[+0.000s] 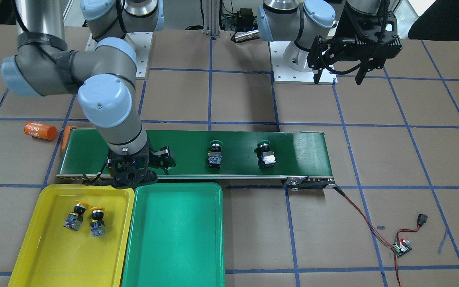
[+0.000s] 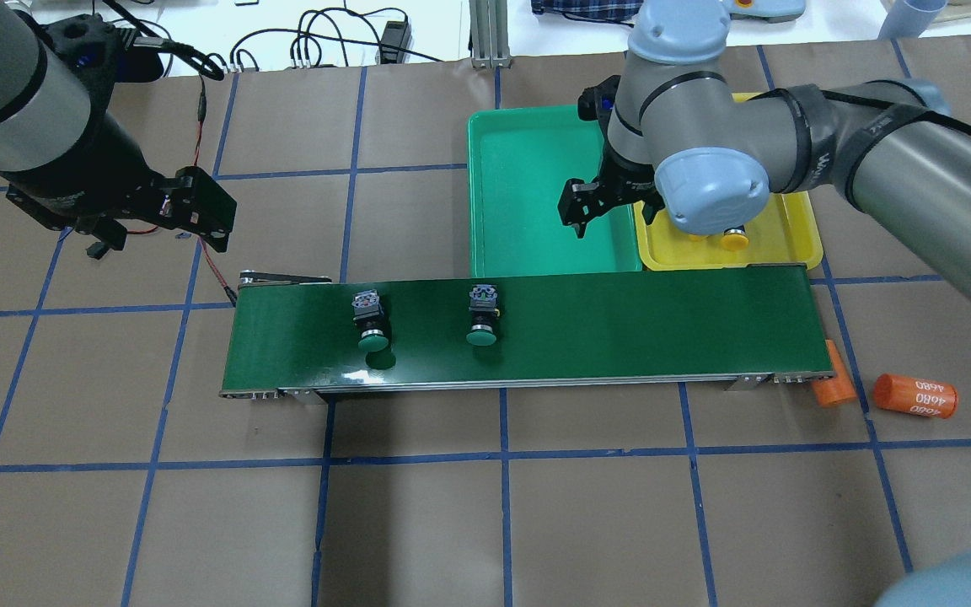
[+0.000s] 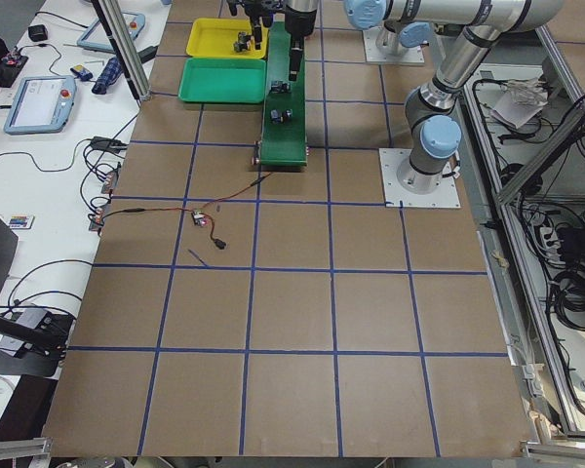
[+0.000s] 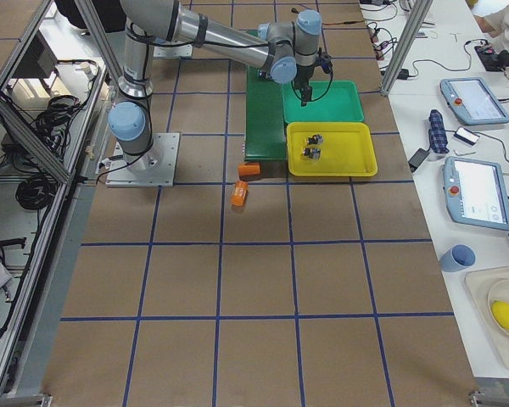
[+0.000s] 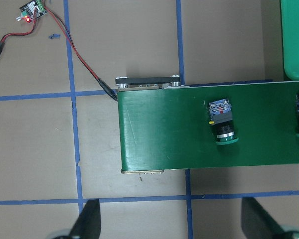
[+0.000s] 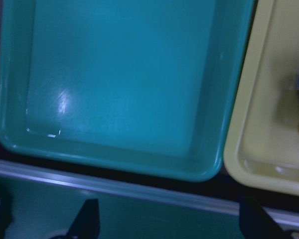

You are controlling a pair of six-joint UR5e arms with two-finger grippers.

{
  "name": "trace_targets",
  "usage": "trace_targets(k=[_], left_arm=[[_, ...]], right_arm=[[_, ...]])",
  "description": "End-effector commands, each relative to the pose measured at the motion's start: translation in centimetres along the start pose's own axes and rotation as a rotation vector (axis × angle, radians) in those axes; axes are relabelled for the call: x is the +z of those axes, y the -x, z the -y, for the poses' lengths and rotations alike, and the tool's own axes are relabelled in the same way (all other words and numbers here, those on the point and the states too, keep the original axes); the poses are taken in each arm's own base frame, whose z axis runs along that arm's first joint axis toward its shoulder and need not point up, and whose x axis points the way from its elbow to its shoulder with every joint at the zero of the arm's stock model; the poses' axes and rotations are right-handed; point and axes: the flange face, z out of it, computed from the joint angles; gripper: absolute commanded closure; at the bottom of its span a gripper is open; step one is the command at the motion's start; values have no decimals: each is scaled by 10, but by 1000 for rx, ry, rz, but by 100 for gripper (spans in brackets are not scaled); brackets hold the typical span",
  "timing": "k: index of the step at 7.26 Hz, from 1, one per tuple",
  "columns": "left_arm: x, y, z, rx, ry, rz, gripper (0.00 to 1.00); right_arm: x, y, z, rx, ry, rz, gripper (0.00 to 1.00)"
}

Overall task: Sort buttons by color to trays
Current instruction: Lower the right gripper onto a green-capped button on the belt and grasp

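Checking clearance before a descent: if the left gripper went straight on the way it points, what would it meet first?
Most likely the long dark-green conveyor belt, near its end. The open left gripper points down and looks to be above the belt, though depth is unclear.

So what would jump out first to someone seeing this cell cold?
The bright yellow plastic tray at the front-facing view's lower left, with two yellow-capped push buttons in it, beside a green plastic tray holding none. Just beyond them, toward the robot, two green-capped push buttons sit on the long dark-green conveyor belt.
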Motion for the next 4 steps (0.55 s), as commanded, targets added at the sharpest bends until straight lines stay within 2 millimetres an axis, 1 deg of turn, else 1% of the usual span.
trace_targets(k=[1, 2, 3, 4], left_arm=[[-1, 0, 0, -2, -2, -1, 0], [-7, -1, -4, -2, -14, -3, 0], [-8, -1, -5, -1, -16, -3, 0], [-9, -1, -6, -1, -17, -5, 0]], right_arm=[[13, 49, -47, 83, 40, 2, 0], [17, 70, -57, 111, 48, -1, 1], [21, 89, -65, 117, 55, -4, 3], [23, 95, -67, 125, 59, -7, 5]])
